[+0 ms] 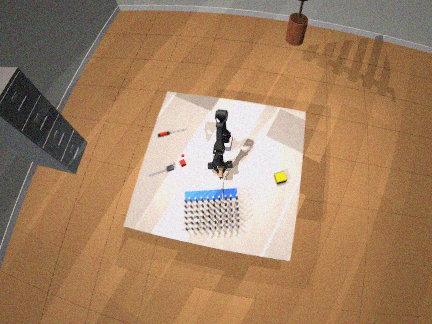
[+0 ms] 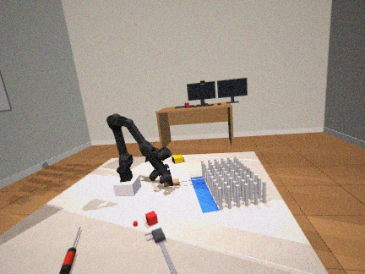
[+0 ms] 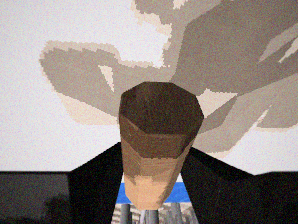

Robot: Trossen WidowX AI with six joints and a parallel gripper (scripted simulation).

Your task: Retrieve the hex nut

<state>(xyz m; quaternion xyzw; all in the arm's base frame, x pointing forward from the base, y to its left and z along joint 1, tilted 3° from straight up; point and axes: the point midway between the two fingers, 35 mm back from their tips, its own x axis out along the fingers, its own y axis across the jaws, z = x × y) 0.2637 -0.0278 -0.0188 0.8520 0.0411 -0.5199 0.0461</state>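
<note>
Fingers clamped on the wooden handle of a hook tool, dark pads flanking it on both sides in the wrist view. Handle faceted, butt end toward the wrist camera, tapering away toward the blue strip.

Gripper low over the white mat, just short of the taped strip. Handle tip pokes out past the fingers; thin wire shaft runs on from it. Long axis roughly level, pointing from the gripper straight at the spacers. In the top view the shaft runs from the gripper down across the strip to the front row of spacers, square to it. Cannot tell whether the tip reaches into the spacer field: too thin to resolve.

Hex nut not discernible in any view; presumably hidden among the spacers.

Arm folded: upper link rising from the base, elbow high, forearm sloping down and forward, wrist pitched down near the mat.

Elsewhere on the mat, well apart from the field: red-handled screwdriver, grey-headed tool beside a red cube, yellow block.
</note>
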